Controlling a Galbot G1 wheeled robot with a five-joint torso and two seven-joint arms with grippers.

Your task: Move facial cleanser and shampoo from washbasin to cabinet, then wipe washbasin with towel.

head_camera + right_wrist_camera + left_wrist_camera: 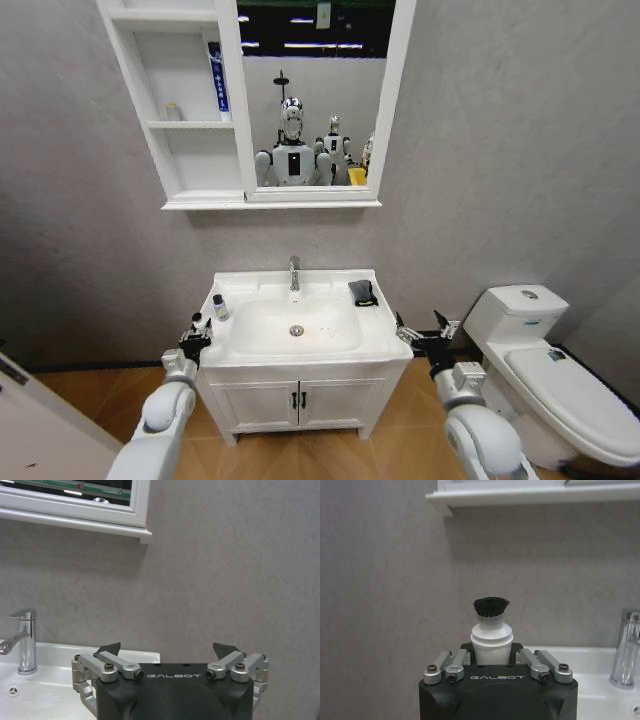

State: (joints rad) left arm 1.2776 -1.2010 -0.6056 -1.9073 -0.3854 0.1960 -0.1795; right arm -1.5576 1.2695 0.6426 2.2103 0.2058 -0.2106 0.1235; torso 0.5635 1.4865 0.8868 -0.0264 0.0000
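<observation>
A white washbasin (225, 345) on a two-door vanity (298, 402) stands against a grey wall, seen from the robot's head looking forward and down. A chrome tap (294, 273) rises at the basin's 12 o'clock, and a round drain (296, 330) sits in the middle of the bowl.

On the basin's rim at about 10 o'clock stands a small white bottle with a dark cap (220, 307). At about 2 o'clock, on the back right corner of the rim, lies the dark towel (363, 292) with a yellow-green mark.

The left hand (197, 331) is at the basin's left edge, around 9 o'clock. Its fingers are pinched on a small white bottle with a black bristly top (491, 632), which stands upright between them in the left wrist view.

The right hand (424, 330) hangs just off the basin's right edge, around 3 o'clock, between the basin and a white toilet (550, 380). Its fingers (111, 649) are spread wide apart with nothing between them, and the tap and basin rim show beyond it.

Above the basin, the white cabinet (180, 125) of open shelves adjoins a white-framed mirror (315, 95). A blue and white tube (217, 82) stands upright on the middle shelf against the mirror side, and a small pale item (172, 112) sits on the same shelf farther left. The mirror reflects the robot.
</observation>
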